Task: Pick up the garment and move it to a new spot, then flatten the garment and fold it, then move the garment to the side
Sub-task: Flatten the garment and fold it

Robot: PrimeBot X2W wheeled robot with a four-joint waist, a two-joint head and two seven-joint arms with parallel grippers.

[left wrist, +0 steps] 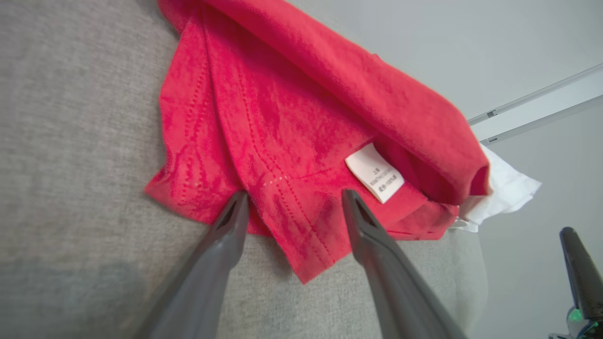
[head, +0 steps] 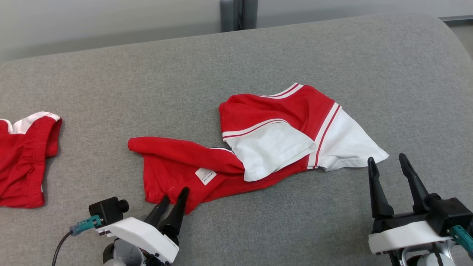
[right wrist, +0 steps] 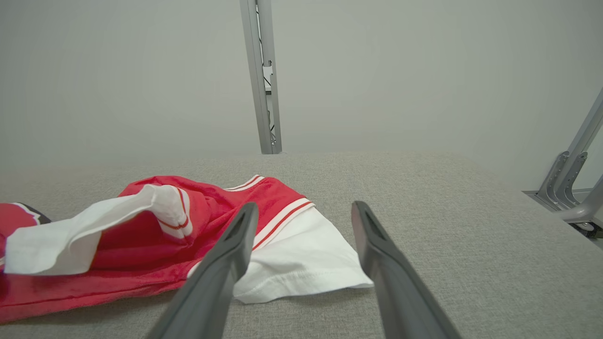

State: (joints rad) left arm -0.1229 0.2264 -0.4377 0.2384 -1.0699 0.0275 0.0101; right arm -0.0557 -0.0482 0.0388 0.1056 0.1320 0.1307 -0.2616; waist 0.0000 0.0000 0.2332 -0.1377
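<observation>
I see the garment, a red and white shirt, lying crumpled in the middle of the grey cushion, with its red body toward the left and a white sleeve toward the right. My left gripper sits at the near red hem, jaws spread wide and clamping nothing, tips over the cloth beside the white care label. My right gripper hangs wide and empty, just near the white sleeve's corner. A second red garment lies at the left edge.
</observation>
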